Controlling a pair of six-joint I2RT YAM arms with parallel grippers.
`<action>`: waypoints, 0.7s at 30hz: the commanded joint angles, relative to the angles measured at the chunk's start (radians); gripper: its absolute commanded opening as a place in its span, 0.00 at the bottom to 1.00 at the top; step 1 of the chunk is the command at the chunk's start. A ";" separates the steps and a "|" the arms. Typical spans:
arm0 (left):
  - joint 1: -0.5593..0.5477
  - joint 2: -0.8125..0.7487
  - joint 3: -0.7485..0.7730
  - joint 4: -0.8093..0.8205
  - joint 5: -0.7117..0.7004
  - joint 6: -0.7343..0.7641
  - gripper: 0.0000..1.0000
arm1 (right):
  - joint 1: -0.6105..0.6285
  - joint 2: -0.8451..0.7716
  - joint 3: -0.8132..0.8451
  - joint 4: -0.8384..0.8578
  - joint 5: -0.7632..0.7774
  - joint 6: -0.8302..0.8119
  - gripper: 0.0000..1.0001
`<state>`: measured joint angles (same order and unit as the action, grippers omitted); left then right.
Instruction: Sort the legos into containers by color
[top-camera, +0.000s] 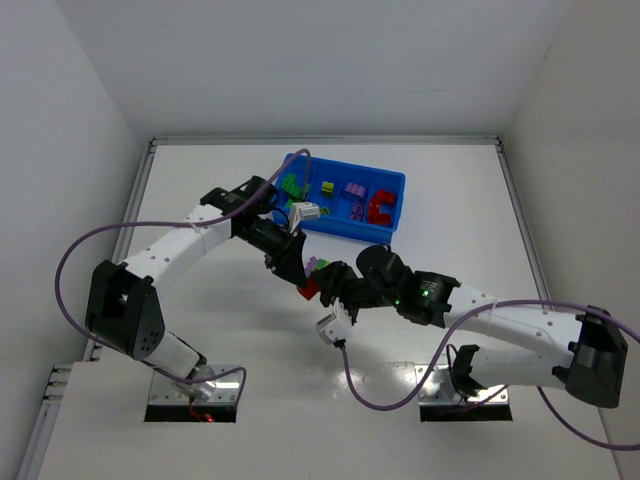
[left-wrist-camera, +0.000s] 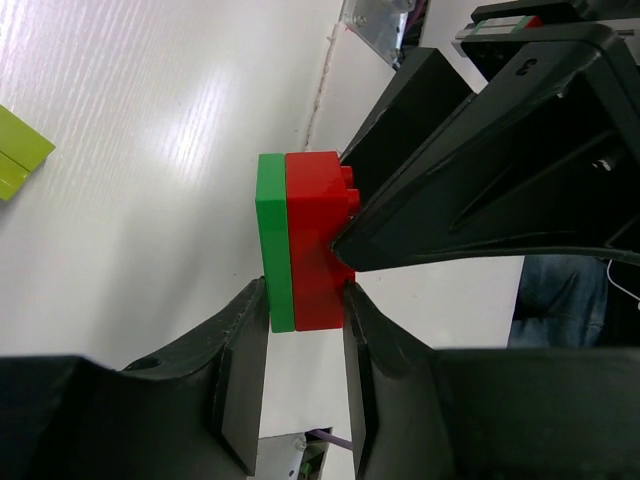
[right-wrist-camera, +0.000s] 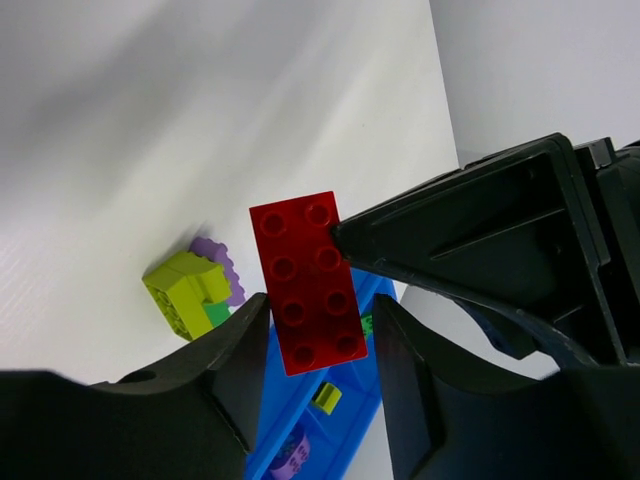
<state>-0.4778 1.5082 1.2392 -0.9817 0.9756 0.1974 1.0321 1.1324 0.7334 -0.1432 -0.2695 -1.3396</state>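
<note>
Left gripper (left-wrist-camera: 300, 315) is clamped across a joined red brick (left-wrist-camera: 315, 240) and green brick (left-wrist-camera: 272, 240). Right gripper (right-wrist-camera: 318, 320) is set around the red brick; whether it is clamped cannot be told. The red brick is best gripped squarely, then peeled off.

A white table (top-camera: 450, 200) between white walls (top-camera: 300, 60).
</note>
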 joint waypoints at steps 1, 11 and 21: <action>-0.008 0.004 0.034 0.008 0.017 -0.004 0.00 | 0.008 0.006 0.029 0.005 -0.002 -0.013 0.45; -0.008 0.004 0.034 0.008 0.017 -0.004 0.00 | 0.017 0.006 0.011 -0.006 -0.002 -0.042 0.37; -0.018 -0.005 0.014 0.017 0.017 -0.004 0.00 | 0.017 0.015 -0.008 -0.006 0.016 -0.052 0.21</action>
<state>-0.4793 1.5085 1.2396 -0.9833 0.9668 0.1974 1.0393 1.1400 0.7311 -0.1604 -0.2600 -1.3819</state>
